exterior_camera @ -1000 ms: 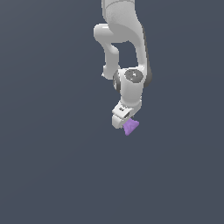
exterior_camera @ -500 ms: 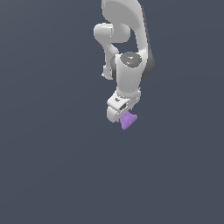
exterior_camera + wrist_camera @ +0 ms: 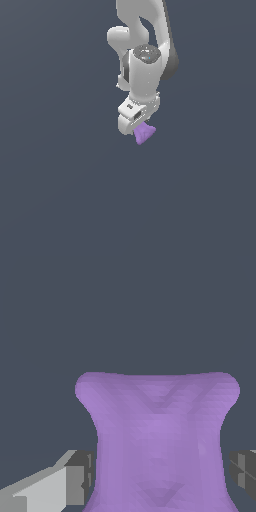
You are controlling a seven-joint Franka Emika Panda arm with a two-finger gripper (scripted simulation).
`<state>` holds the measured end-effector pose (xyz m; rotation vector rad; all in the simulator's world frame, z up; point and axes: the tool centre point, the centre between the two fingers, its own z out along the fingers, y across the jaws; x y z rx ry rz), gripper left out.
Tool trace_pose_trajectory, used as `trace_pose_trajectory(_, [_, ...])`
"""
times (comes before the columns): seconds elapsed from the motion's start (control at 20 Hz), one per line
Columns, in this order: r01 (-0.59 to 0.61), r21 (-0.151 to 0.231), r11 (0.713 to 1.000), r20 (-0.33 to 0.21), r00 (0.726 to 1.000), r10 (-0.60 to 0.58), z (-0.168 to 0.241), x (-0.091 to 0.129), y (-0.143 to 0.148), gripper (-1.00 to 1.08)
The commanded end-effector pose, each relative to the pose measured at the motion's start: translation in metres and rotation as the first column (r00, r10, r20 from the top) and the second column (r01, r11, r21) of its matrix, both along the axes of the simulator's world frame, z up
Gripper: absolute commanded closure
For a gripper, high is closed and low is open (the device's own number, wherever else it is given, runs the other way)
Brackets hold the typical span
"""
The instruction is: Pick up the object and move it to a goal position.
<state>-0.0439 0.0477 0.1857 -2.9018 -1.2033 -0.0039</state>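
The object [image 3: 145, 134] is a small light-purple lump with a flared shape. In the exterior view it hangs just under my white gripper [image 3: 140, 128], near the middle of the picture. In the wrist view the object [image 3: 157, 431] fills the space between my two fingers [image 3: 80, 476], and its flared end points away from the camera. The gripper [image 3: 160, 476] is shut on the object's narrower waist, with a grey pad at each side. The fingertips are mostly hidden by the lump in the exterior view.
A plain dark grey-blue surface [image 3: 60, 190] fills the background in both views. The white arm [image 3: 145, 55] rises from the gripper to the top edge of the exterior view. No other things show.
The gripper has moved up a little and slightly to the exterior view's left, carrying the purple object. The wrist has turned, and the object has stayed in the fingers.
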Motion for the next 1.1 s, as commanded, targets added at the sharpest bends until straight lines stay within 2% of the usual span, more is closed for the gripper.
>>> trace_pose_trajectory(0.0, [0.000,0.000,1.000,-0.002,1.000,0.000,0.003,0.000,-0.001,1.08])
trace_pose_trajectory(0.3, [0.000,0.000,1.000,-0.001,1.000,0.000,0.007,0.002,0.001,1.08])
trace_pose_trajectory(0.75, [0.000,0.000,1.000,-0.001,1.000,0.000,0.035,0.010,0.010,1.08])
trace_pose_trajectory(1.05, [0.000,0.000,1.000,-0.001,1.000,0.000,0.036,0.012,0.010,1.08])
